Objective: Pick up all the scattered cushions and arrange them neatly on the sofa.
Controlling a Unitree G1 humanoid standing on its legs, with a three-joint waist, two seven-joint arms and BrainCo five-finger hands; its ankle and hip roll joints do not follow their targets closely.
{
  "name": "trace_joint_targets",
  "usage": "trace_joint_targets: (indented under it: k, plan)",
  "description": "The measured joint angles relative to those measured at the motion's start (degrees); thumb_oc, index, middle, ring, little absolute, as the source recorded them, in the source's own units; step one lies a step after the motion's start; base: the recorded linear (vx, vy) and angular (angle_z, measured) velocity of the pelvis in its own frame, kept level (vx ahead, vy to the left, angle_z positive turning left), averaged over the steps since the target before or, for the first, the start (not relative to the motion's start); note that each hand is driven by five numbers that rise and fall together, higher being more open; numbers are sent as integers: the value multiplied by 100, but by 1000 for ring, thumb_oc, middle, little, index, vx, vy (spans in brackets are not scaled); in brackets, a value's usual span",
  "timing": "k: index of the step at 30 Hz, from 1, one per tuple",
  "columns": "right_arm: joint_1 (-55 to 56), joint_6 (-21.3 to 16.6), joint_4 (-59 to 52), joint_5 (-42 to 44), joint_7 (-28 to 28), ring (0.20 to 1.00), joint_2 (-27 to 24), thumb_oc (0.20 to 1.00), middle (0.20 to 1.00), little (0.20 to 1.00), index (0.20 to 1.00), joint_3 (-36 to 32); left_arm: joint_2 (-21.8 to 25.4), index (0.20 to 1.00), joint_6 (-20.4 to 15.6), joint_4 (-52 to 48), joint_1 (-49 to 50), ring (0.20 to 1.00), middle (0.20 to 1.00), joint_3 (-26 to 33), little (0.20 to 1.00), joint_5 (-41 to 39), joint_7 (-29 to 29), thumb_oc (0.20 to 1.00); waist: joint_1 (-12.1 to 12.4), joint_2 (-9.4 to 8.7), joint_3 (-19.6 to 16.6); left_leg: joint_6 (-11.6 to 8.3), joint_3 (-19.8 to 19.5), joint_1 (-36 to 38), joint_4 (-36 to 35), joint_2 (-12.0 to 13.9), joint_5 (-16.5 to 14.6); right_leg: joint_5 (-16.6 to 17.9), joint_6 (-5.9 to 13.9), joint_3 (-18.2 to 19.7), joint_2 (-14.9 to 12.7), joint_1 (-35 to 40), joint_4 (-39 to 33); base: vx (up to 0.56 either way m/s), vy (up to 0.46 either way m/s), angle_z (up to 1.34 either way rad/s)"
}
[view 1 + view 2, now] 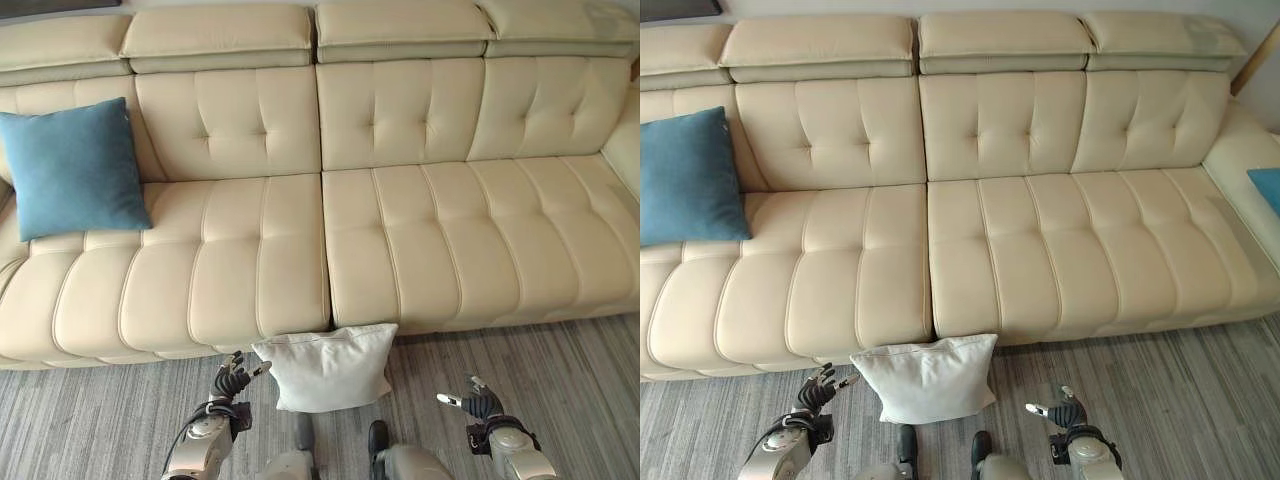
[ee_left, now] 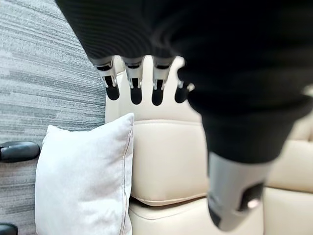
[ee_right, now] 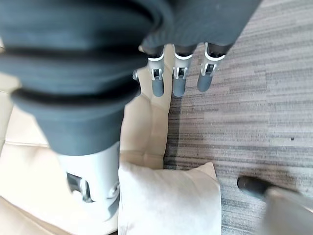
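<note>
A square white fabric cushion (image 1: 328, 367) leans on the floor against the front of the cream leather sofa (image 1: 400, 240), between the two hands' straight fingers and apart from both. A square blue fabric cushion (image 1: 73, 167) stands against the sofa's backrest, well away from the fingers.

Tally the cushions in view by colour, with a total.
Blue cushions: 2, one leaning on the sofa's left end, one partly visible at the right end.
White cushions: 1, on the floor against the sofa front.
Total: 3
</note>
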Motion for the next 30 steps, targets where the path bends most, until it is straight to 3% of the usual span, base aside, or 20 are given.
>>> trace_joint_targets:
  k: [2,4,6,8,11,13,16,19,20,22,23,24,26,27,30]
  plan:
    - [31,3,1,-1,20,1000,34,1000,1000,1000,1000,157,159,1000,-1,12,38,1000,1000,5,1000,0,-8,1000,2,-153,-2,8,66,-29,-1,-113,-11,102,-20,-22,-270,-25,-571,104,-54,-4]
    - [80,3,19,-2,25,1000,114,1000,1000,1000,1000,153,202,1000,-3,56,53,1000,1000,7,1000,0,-3,1000,1,-300,-45,-54,-14,-11,-1,-167,-59,413,14,-13,-367,139,-1188,112,-61,5]
    - [82,11,144,-34,27,1000,150,1000,1000,1000,1000,163,168,1000,-12,189,124,1000,1000,3,1000,1,-11,1000,11,-306,-53,-124,-31,23,-15,-165,-68,1006,-13,-19,-328,404,-1618,109,-43,8]
    - [71,10,249,-55,24,1000,109,1000,1000,1000,1000,162,11,1000,-11,352,214,1000,1000,-26,1000,7,-19,1000,23,-209,-47,-208,-40,131,-41,-71,-80,1204,-94,-45,-203,617,-1898,73,-31,-5]
    - [6,10,297,-72,13,1000,66,1000,1000,1000,1000,183,-246,1000,-11,595,254,1000,1000,-50,1000,19,-44,1000,-3,-60,-78,-315,-80,172,-39,125,-69,1131,-193,-179,-19,710,-1898,64,-19,7]
    - [-85,8,435,-122,9,1000,30,1000,1000,1000,1000,342,-289,1000,4,769,195,1000,1000,-51,1000,43,-57,1000,-2,-58,-76,-347,-112,157,-35,180,-47,1175,-291,-200,47,705,-1896,46,-6,9]
    - [-276,-16,724,-201,-39,1000,-5,1000,1000,1000,1000,475,-370,1000,-23,1513,-134,1000,1000,-65,1000,46,-39,1000,4,-1,-98,-402,-234,-44,-17,219,-8,1113,-285,-324,73,602,-1894,-103,-24,19]
    - [-954,-12,1470,-212,-121,1000,0,1000,1000,1000,1000,703,-343,1000,-84,2293,-819,1000,1000,-231,1000,43,130,1000,120,13,100,-396,-371,-868,248,182,172,1348,-393,-382,37,-88,-1831,-218,-46,22]
    - [-1547,-42,1877,-201,-251,1000,-22,1000,1000,1000,1000,769,-327,1000,-237,2730,-1345,1000,1000,-348,1000,33,264,1000,138,40,412,-394,-425,-1669,793,179,176,1286,-354,-436,16,-796,-1400,-230,-51,24]
    - [-2544,-44,2102,-4,-426,1000,-130,1000,1000,1000,1000,817,-105,1000,-262,3073,-2121,1000,1000,-454,1000,-12,496,1000,166,54,932,-428,-523,-2686,1139,224,140,1228,-421,-483,19,-1861,-832,-211,-45,16]
    - [-2880,-65,2217,60,-488,1000,-191,1000,1000,1000,1000,813,54,1000,-273,3114,-2310,1000,1000,-548,1000,-11,545,1000,157,32,986,-414,-534,-3121,1375,250,8,1072,-539,-468,-13,-2346,-505,-122,-24,15]
    - [-3353,-142,2025,219,-629,1000,-404,1000,1000,1000,1000,742,282,1000,-304,2871,-2587,1000,1000,-347,1000,-12,645,1000,153,9,1420,-415,-496,-3484,1537,260,23,1048,-574,-473,-88,-2765,-208,-107,-16,13]
    - [-3837,-248,1811,342,-758,1000,-711,1000,1000,1000,1000,652,573,1000,-421,2637,-2956,1000,1000,-336,1000,-15,732,1000,166,-29,1844,-413,-521,-3987,1763,252,36,984,-627,-425,-102,-3337,161,-90,-16,10]
    - [-4266,-308,1544,597,-917,1000,-918,1000,1000,1000,1000,583,889,1000,-444,2558,-3366,1000,1000,-344,1000,-17,864,1000,157,-66,2073,-413,-537,-4677,2018,264,36,969,-651,-418,-155,-4040,448,-86,-18,6]
    - [-4705,-426,1197,830,-1117,1000,-981,1000,1000,1000,1000,623,1146,1000,-494,2325,-3866,1000,1000,-523,1000,-19,975,1000,132,-88,2140,-425,-576,-5561,2513,277,46,831,-737,-404,-210,-4943,1031,-20,-2,9]
